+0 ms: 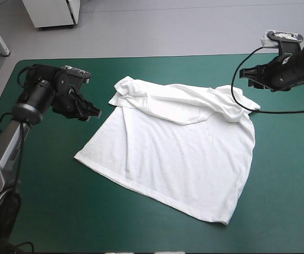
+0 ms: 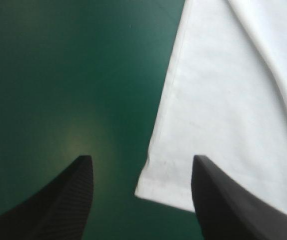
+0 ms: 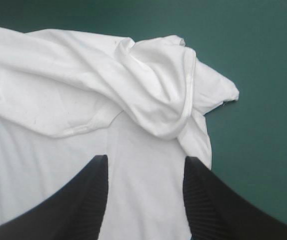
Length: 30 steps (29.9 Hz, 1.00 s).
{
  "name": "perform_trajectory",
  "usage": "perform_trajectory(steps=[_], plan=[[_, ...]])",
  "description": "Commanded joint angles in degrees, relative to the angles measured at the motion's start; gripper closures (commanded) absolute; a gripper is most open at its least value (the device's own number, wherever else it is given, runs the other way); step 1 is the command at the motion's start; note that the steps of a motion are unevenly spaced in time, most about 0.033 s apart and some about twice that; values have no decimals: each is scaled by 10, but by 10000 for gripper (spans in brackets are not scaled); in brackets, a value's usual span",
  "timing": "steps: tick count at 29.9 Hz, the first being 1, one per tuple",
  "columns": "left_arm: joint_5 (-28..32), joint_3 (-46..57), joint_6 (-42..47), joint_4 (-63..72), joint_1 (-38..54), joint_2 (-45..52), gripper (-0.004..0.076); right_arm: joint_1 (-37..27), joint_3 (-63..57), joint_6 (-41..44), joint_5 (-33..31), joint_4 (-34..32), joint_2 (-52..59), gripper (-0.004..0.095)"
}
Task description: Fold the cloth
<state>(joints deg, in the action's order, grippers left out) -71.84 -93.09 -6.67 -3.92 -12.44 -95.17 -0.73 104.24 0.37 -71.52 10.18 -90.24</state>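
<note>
T-shirt (image 1: 178, 159): white, short-sleeved, soft cloth. It sits mid-frame in the high view on the teal-green table cover (image 1: 46, 201), skewed so the hem runs toward the lower right.
look: the body's pretty flat, but the shoulder end along the upper side is flopped over in a rumpled band, with a bunched sleeve at the upper right.
left gripper (image 1: 92, 112): black, fin-fingered, left of centre. Jaws are spread wide and empty, with a hemmed corner lying between them.
right gripper (image 1: 251, 78): upper right, jaws also apart and empty, over the cloth just short of that bunched sleeve.
step: looks like lining up for a grab, no fold made yet.
tip: probably best to pinch both layers right at the edge, low to the table, then lift both sides evenly so the rumpled band doesn't drag.
</note>
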Motion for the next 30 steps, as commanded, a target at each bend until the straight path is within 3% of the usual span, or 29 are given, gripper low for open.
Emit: perform_trajectory(steps=[1, 6, 17, 30], plan=[[-19, 56, 21, -2, -1, 93, 295, 0, -31, 0, 0, 10, 71, 467], [-19, 119, 6, -7, -1, 126, 295, 0, -66, -4, 0, 9, 116, 467], [-4, 142, 1, -2, -1, 53, 296, 0, -66, -4, 0, 17, 125, 467], [125, 247, 18, -1, 19, 37, 297, 0, -66, -4, 0, 26, 125, 467]])
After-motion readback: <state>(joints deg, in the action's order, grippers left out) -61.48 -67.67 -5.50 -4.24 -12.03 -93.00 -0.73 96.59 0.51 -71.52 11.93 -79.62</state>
